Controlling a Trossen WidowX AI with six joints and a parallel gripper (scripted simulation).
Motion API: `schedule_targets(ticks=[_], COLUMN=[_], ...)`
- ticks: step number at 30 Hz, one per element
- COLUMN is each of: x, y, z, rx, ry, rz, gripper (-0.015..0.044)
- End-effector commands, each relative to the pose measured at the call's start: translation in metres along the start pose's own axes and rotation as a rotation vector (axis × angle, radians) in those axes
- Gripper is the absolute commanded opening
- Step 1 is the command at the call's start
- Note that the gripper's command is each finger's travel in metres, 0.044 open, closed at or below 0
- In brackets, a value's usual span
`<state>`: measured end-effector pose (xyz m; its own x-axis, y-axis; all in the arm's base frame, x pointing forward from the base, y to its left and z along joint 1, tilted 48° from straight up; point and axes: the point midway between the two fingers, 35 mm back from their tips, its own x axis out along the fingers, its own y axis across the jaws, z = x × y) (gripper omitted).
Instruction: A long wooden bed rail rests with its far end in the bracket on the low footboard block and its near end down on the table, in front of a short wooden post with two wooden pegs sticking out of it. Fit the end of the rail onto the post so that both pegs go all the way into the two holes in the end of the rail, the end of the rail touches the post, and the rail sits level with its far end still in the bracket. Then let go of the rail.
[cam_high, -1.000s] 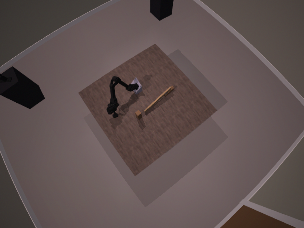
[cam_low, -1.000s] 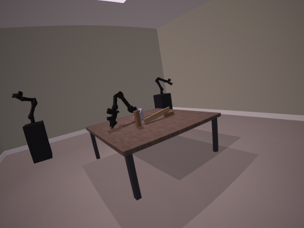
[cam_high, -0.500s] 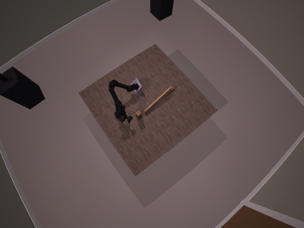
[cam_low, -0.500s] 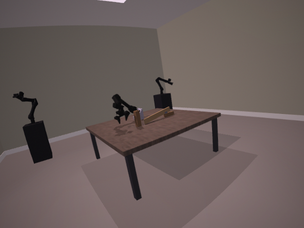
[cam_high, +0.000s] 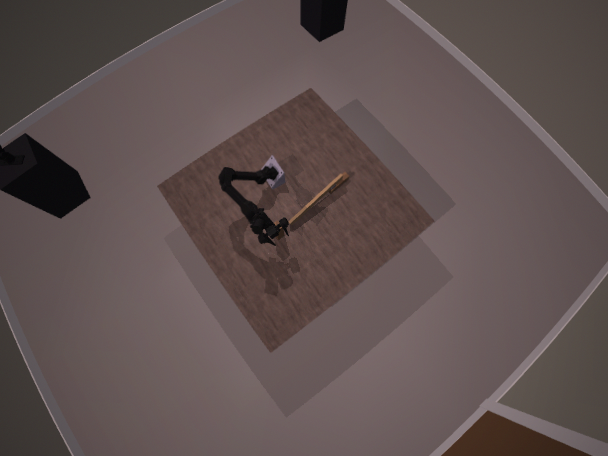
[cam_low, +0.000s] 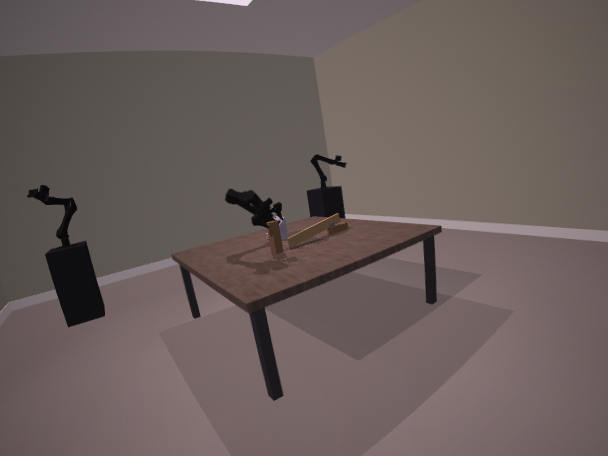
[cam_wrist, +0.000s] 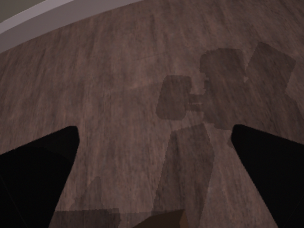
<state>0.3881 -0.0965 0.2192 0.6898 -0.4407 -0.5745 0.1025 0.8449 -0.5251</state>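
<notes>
The long light wooden rail slopes, its far end up at the low footboard block and its near end down on the table. The short upright post stands just beyond the near end, with a gap between them. The pegs and the rail's holes are too small to make out. My gripper is open and empty. It hangs above the table around the post's top and largely hides the post in the top view. A brown wooden piece, probably the post's top, shows at the bottom of the wrist view.
The arm's pale base plate is on the wooden table, on the gripper's side of the rail. Shadows of the arm fall beside the post. Two other arms stand on black pedestals away from the table.
</notes>
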Motion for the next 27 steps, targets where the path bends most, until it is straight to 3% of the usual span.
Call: schedule_targets(ticks=[1,8,17,27], x=[0.011,0.025,0.017,0.019], y=[0.050,0.116,0.170,0.175], z=[-0.006,-0.054,-0.155,-0.157], rx=[-0.235,-0.711,-1.711,-1.732], ry=[0.076,0.321,0.819,0.828], rz=[0.101,0.240,0.519,0.525], gripper=[0.0440,0.0440,0.0440,0.0440])
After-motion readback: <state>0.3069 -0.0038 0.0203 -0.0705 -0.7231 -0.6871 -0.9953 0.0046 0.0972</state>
